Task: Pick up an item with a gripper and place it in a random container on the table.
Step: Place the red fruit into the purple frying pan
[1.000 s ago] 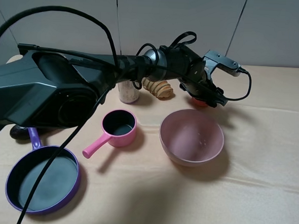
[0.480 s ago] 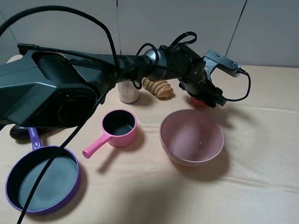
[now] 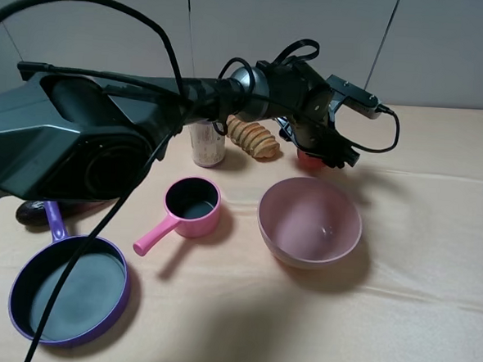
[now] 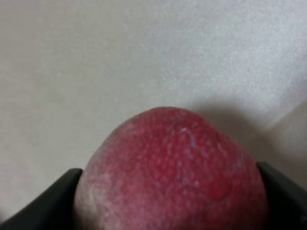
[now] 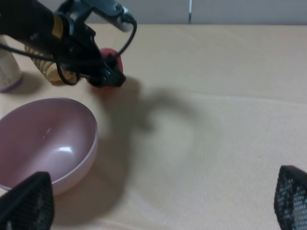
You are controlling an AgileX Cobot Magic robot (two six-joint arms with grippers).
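The pinkish-red peach (image 3: 310, 160) sits between the fingers of my left gripper (image 3: 321, 150), behind the pink bowl. In the left wrist view the peach (image 4: 172, 172) fills the lower frame, with a black finger (image 4: 53, 206) against each side. The gripper (image 4: 170, 196) is shut on it, low over the cloth; I cannot tell whether the peach touches the cloth. The peach also shows in the right wrist view (image 5: 113, 60). The purple frying pan (image 3: 14, 298) lies empty at the front left. My right gripper (image 5: 158, 201) is open and empty, off to the right.
A pink bowl (image 3: 261, 213) stands in the middle and a small pink saucepan (image 3: 192, 204) to its left. A bread loaf (image 3: 255, 141) and a pale can (image 3: 208, 144) stand at the back. A dark object (image 3: 33, 213) lies behind the pan handle.
My left gripper has shifted a little left and back with the peach in it. The can behind the arm shows more. Nothing else moved.
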